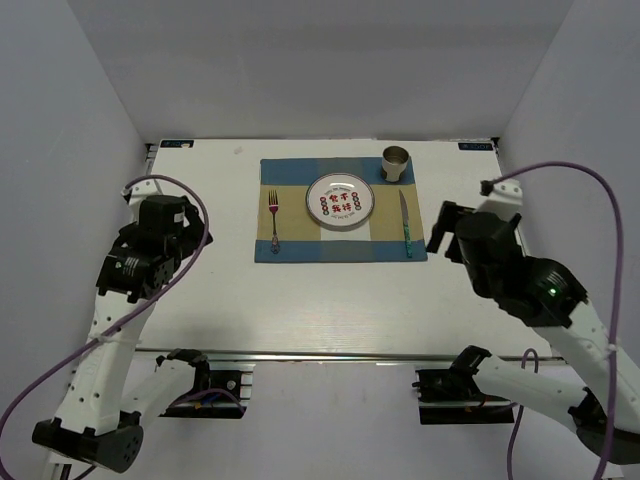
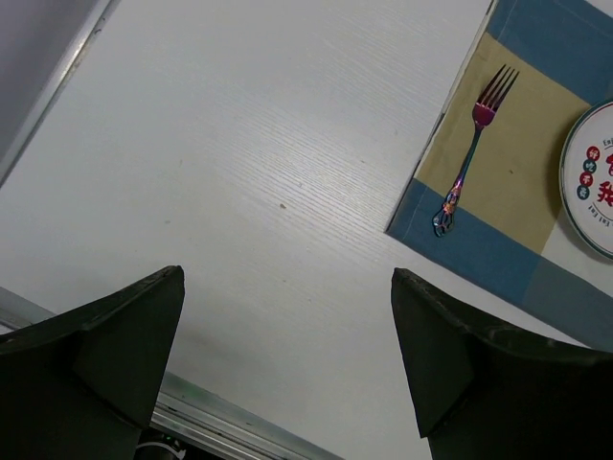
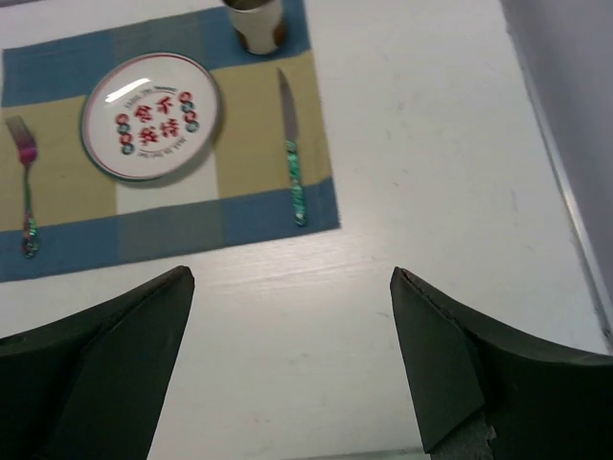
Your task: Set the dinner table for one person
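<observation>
The white dinner table (image 1: 320,300) carries a blue-and-tan checked placemat (image 1: 300,245). On the mat lie a round plate with red characters (image 1: 340,201), a fork (image 1: 273,221) to its left, a knife with a green handle (image 1: 405,223) to its right and a metal cup (image 1: 396,165) at the far right corner. My left gripper (image 1: 165,215) is open and empty, left of the mat. My right gripper (image 1: 447,228) is open and empty, right of the mat. The fork (image 2: 466,164) shows in the left wrist view; the plate (image 3: 150,115), knife (image 3: 292,160) and cup (image 3: 254,21) show in the right wrist view.
A metal rail (image 1: 330,353) runs along the table's near edge. White walls close in the table at the left, right and back. Purple cables (image 1: 560,170) loop from both arms.
</observation>
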Tool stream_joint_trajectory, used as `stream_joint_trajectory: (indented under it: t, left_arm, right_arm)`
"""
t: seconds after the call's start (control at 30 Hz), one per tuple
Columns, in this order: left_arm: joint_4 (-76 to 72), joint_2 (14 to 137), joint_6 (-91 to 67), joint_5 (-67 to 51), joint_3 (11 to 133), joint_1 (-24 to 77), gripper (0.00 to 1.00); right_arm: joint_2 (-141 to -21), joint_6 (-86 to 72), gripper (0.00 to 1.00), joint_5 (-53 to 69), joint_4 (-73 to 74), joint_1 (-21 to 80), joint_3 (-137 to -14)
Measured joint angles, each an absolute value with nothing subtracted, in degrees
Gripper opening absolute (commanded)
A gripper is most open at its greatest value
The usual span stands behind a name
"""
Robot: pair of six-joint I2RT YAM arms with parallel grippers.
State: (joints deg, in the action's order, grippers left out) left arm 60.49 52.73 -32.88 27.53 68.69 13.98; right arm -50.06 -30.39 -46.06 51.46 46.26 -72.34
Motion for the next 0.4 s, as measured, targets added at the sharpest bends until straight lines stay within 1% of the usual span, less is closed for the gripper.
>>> stream_joint_trajectory:
  t: [0.23, 0.4]
  left_arm:
    - [64.97, 48.95, -31.79, 27.24, 72.75, 14.00, 0.98]
    - [66.41, 48.14, -31.03, 26.74, 74.24, 13.98, 0.98]
  right_arm:
    - [-42.19, -34.94, 0.89, -50.81, 68.10, 46.24, -74.67]
    - [-38.35, -36.45, 0.89, -51.33, 72.77, 46.26, -75.22]
